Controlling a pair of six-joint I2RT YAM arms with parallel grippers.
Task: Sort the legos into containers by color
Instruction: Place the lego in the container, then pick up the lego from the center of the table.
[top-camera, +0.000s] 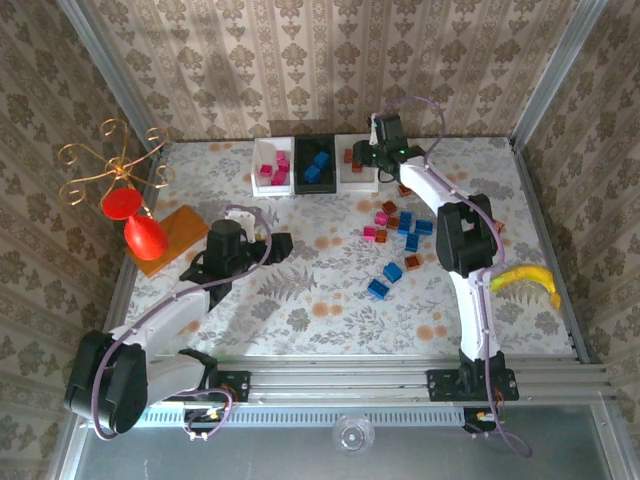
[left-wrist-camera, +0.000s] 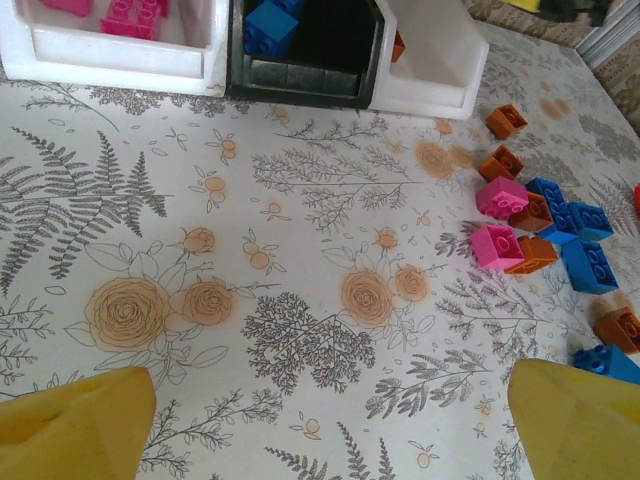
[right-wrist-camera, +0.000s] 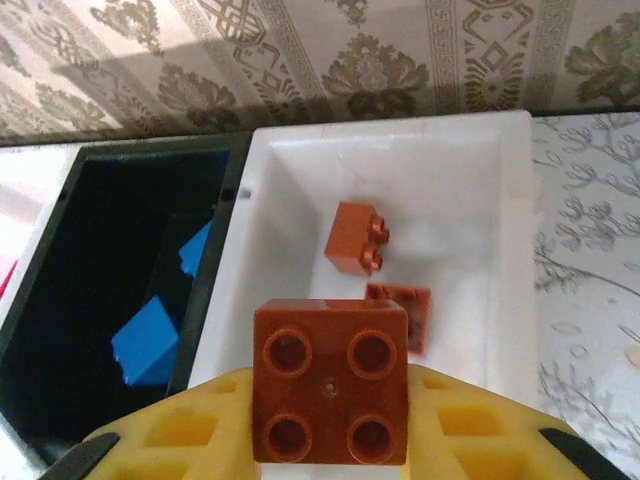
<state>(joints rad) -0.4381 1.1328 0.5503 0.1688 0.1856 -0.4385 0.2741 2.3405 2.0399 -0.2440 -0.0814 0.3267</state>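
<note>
A brown four-stud brick (right-wrist-camera: 330, 380) is being gripped between the yellow fingers of the right gripper (right-wrist-camera: 330, 425) and is being held over the right white bin (right-wrist-camera: 500, 200), where two more brown bricks (right-wrist-camera: 358, 238) are lying. Blue bricks (right-wrist-camera: 148, 340) are being held in the black bin (right-wrist-camera: 100, 230) beside it, and pink bricks (left-wrist-camera: 135, 15) in the left white bin (left-wrist-camera: 110, 60). The left gripper (left-wrist-camera: 325, 430) is being held wide open over the floral tablecloth (left-wrist-camera: 300, 300), with nothing between its fingers. Loose pink, blue and brown legos (left-wrist-camera: 497, 245) are being seen scattered on the cloth to its right, in front of the bins.
</note>
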